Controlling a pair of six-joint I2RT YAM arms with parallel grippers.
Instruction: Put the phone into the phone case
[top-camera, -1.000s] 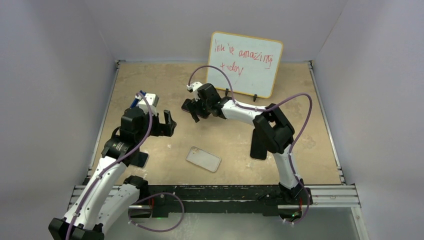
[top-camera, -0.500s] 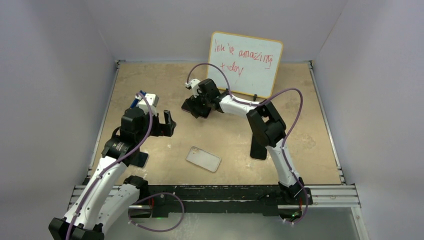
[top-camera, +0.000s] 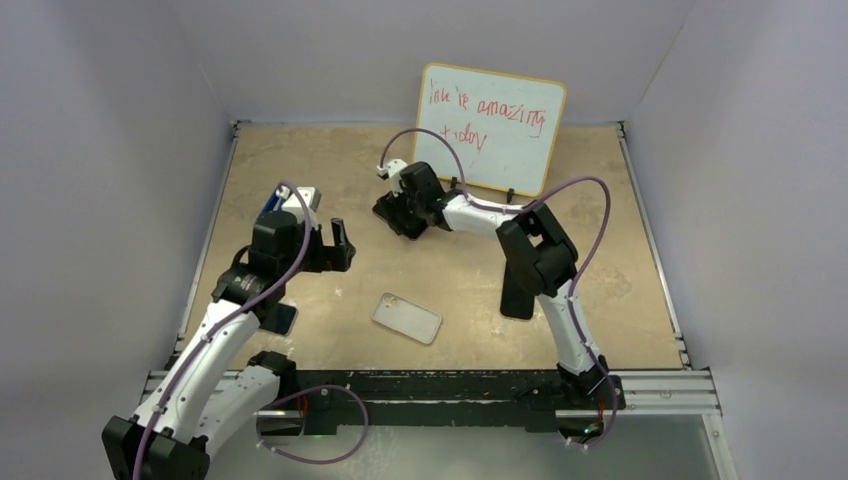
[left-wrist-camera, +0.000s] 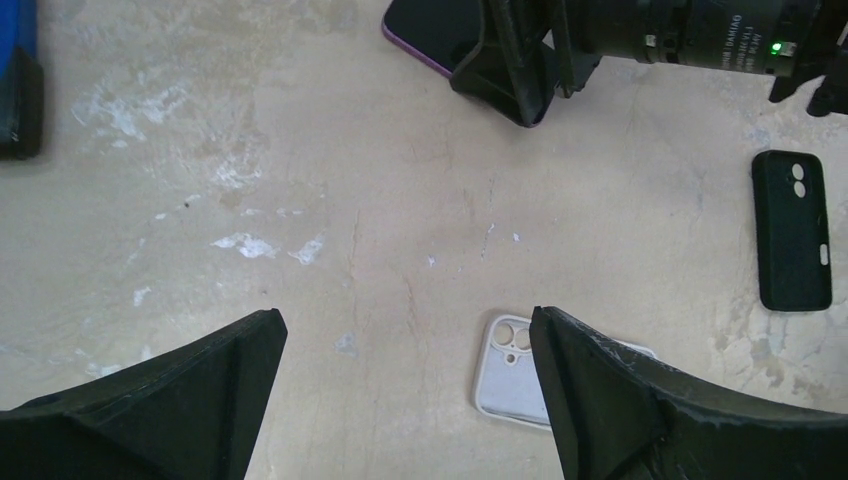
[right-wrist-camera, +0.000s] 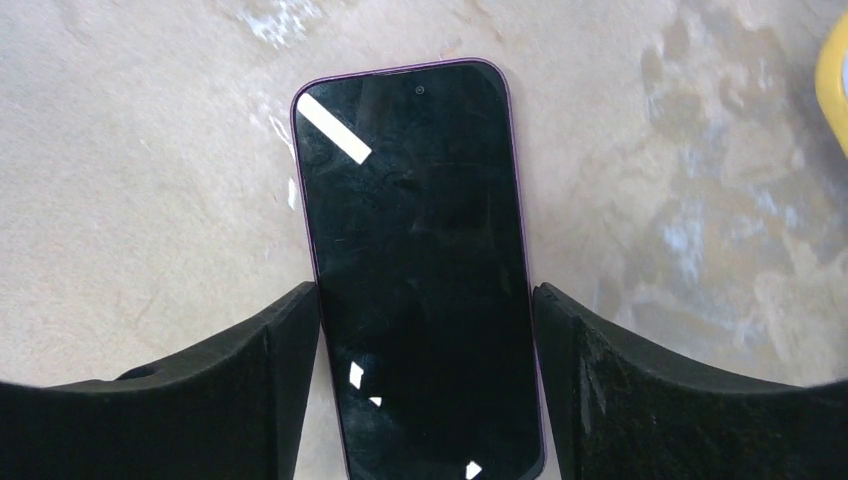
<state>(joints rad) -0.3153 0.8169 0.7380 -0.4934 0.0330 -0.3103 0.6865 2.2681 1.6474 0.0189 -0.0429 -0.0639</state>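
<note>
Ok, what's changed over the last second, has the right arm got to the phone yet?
The right gripper moved slightly right, toward the back wall, and came down over the phone; its fingers now flank the phone's long edges, but I cannot tell if they pinch it. The left arm shifted slightly; the left gripper is open and empty. The clear case and whiteboard have not moved.

You can read red handwriting on the whiteboard (top-camera: 490, 128) at the far side, right of centre: "amazing" on the top line, apparently "today" below. Its first word is unclear. The white print on the right arm's housing (left-wrist-camera: 690, 30) is too small to read.
</note>
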